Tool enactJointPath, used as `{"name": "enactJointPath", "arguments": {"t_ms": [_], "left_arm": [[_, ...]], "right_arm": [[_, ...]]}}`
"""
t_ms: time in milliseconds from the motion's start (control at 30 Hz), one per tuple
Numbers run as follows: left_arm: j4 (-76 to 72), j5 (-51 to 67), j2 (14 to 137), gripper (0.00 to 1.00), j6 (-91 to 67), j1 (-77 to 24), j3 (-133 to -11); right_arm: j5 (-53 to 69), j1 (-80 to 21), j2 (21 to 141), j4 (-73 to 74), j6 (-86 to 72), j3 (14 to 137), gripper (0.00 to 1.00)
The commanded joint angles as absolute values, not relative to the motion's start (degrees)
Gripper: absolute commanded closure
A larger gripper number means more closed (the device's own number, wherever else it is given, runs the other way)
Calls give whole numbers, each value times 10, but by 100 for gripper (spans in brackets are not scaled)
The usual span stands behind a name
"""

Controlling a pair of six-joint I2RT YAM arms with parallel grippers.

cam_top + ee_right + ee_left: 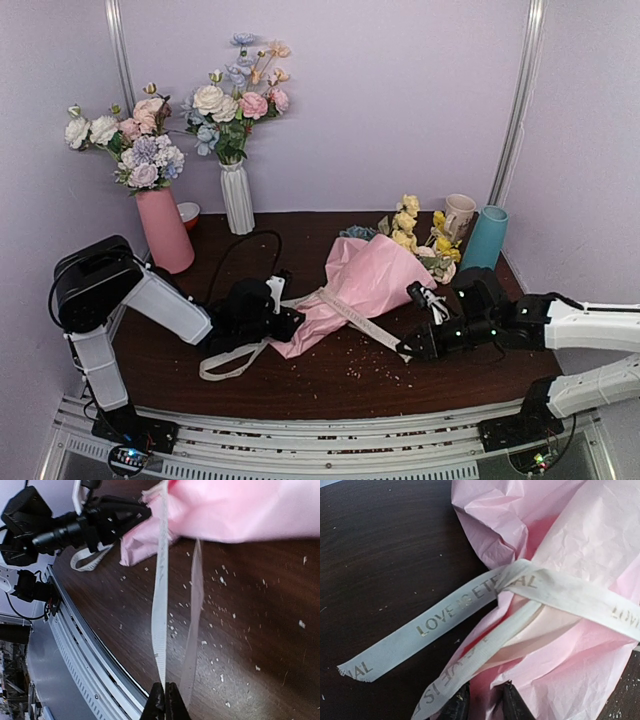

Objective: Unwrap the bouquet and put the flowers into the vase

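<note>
Backdrop: lilac walls behind a dark wood counter (pixel 330 385); pale specks (pixel 220 580) are scattered toward the front.
Bouquet: we see the bouquet (pixel 370 280) lying on its side mid-counter. It's a pink paper cone w/ the narrow end toward the L arm and the wide end toward back right.
Flowers: the flowers (pixel 405 225) (yellow, blue & pale heads) poke out of the wide end, stems inside the wrap, just beside the cream mug (pixel 459 214).
Vase: the teal vase (pixel 485 238) stands upright at back right, just right of the mug and apart from both arms.
Ribbon: the cream ribbon (pixel 450 617), printed "LOVE IS ETE…", crosses the cone. One strand runs straight to the R side; a loose loop lies on the counter below the L arm.
L gripper: the left gripper (pixel 485 705) sits at the cone's narrow end, fingers either side of the pink paper and clamped on it as far as we can tell.
R gripper: the right gripper (pixel 164 700) is front right of the cone, fingers together, pinching the ribbon.
Others: a pink vase (pixel 165 230) & a white ribbed vase (pixel 237 198) stand back left w/ their own bunches, w/ a small red bowl (pixel 188 212) between them.
</note>
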State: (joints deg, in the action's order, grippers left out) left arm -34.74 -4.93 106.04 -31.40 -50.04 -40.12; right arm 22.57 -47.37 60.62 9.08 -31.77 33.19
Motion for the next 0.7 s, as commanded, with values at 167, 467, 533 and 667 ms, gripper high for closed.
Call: {"name": "enactJointPath", "arguments": {"t_ms": [167,467,533,667], "left_arm": [[-335,-67,1043,75,-293,-487,-410],[-349,-45,1037,75,-289,-487,-400],[-352,-42,1036,75,-289,-487,-398],[-358,-34,1035,75,-288,-487,-396]], "right_arm": [[225,-472,655,12,-390,262,99],[246,-475,739,43,-287,402,48],[236,-475,756,41,-277,436,39],[225,-475,812,12,-277,500,35]]}}
